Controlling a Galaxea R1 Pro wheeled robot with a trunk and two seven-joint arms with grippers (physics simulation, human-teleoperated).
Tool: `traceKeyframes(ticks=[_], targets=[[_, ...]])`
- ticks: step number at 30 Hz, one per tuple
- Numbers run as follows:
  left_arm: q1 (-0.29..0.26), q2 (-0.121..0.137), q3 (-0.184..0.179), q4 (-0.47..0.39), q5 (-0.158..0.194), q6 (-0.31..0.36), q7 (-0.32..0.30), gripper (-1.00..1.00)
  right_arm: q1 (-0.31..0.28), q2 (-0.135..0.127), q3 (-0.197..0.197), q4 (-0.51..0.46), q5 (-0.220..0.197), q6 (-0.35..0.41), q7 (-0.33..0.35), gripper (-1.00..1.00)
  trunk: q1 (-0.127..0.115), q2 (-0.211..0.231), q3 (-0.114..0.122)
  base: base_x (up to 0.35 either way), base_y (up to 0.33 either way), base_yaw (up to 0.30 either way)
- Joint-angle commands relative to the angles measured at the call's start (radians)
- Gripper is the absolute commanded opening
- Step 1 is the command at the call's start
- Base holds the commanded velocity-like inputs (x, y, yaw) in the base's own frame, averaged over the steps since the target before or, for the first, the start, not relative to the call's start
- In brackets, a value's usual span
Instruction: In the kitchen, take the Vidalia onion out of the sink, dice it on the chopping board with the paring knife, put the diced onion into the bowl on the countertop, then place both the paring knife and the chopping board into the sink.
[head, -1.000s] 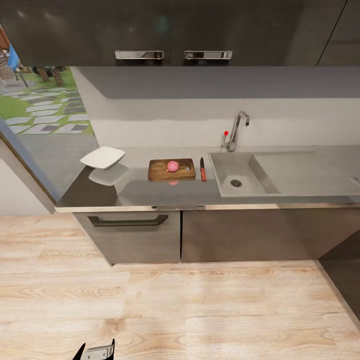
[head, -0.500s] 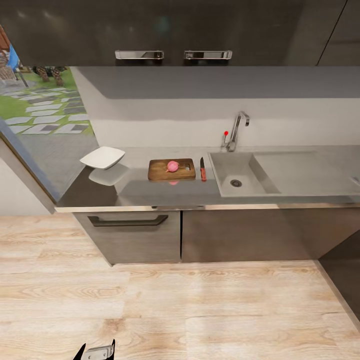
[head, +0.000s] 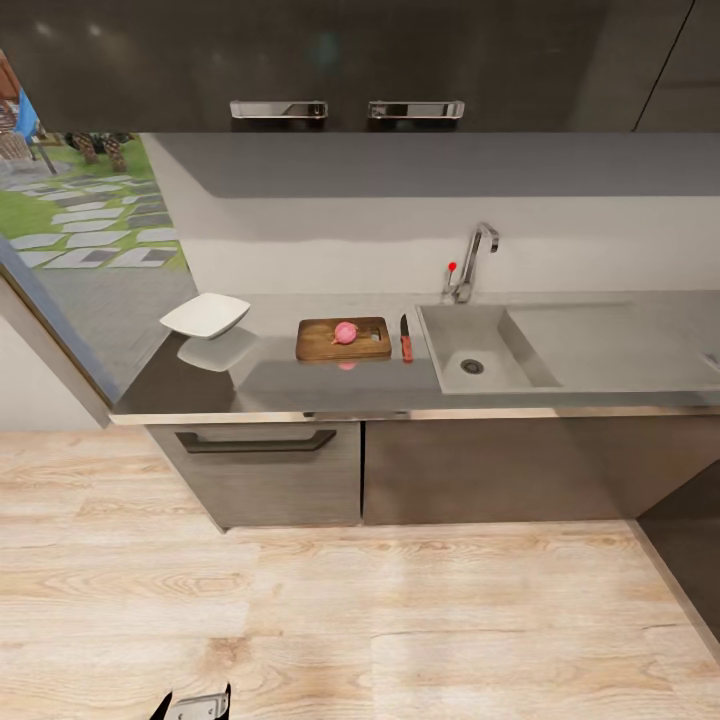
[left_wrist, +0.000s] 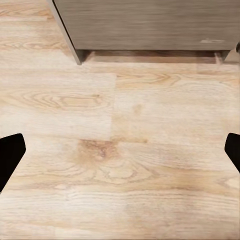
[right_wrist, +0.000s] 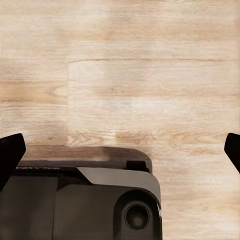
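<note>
Onion (head: 345, 332) sat on the chopping board (head: 320, 343), paring knife (head: 405, 340) just beside it on the tabletop (head: 290, 385). Both my jaws gaped empty over floor; dicing waited, I judged, on driving closer.

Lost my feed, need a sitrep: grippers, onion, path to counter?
Left gripper and right gripper open, empty, over wood floor. Onion on chopping board, paring knife beside it, sink empty. Nothing between robot and countertop.
</note>
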Motion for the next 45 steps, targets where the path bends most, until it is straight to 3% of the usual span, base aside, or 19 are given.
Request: traceKeyframes(ticks=[1, 27, 31, 33, 37, 38, 39, 45], targets=[[-0.002, 0.0, 0.002, 0.004, 0.001, -0.005, -0.001, 1.0, -0.001, 0.0, -0.006, 0.001, 0.011, -0.003, -0.006, 1.0, 0.0, -0.001, -0.001, 0.0, 0.0, 0.0], [-0.002, 0.0, 0.002, 0.005, 0.001, 0.004, -0.001, 1.0, -0.001, 0.013, -0.006, -0.004, 0.009, -0.002, -0.003, 1.0, 0.0, -0.001, -0.001, 0.0, 0.0, 0.0], [-0.002, -0.001, 0.001, 0.005, 0.001, 0.005, -0.001, 1.0, -0.001, 0.011, -0.009, -0.076, 0.011, 0.007, -0.011, 1.0, 0.0, -0.001, -0.001, -0.007, 0.0, 0.0], [-0.002, -0.001, 0.002, 0.005, 0.001, 0.004, -0.001, 1.0, -0.001, 0.013, -0.009, -0.166, 0.012, 0.057, -0.014, 1.0, 0.0, -0.001, -0.001, -0.151, 0.0, 0.0], [-0.002, -0.001, 0.002, 0.005, 0.001, 0.004, -0.001, 1.0, -0.001, 0.017, -0.009, -0.333, 0.012, 0.239, -0.015, 1.0, 0.0, -0.001, -0.001, -0.274, 0.0, 0.0], [-0.002, -0.001, 0.002, 0.005, 0.001, 0.005, -0.001, 1.0, -0.001, 0.019, -0.008, -0.478, 0.012, 0.402, -0.014, 1.0, 0.0, -0.001, -0.001, -0.324, 0.0, 0.0], [-0.002, -0.001, 0.002, 0.005, 0.001, 0.004, -0.001, 1.0, -0.001, 0.019, -0.008, -0.526, 0.013, 0.449, -0.014, 1.0, 0.0, -0.001, -0.001, -0.329, 0.0, 0.0], [-0.002, -0.001, 0.002, 0.005, 0.001, 0.005, -0.001, 1.0, -0.001, 0.019, -0.007, -0.774, 0.014, 0.636, -0.055, 1.0, 0.0, -0.001, -0.001, -0.328, 0.0, 0.0]])
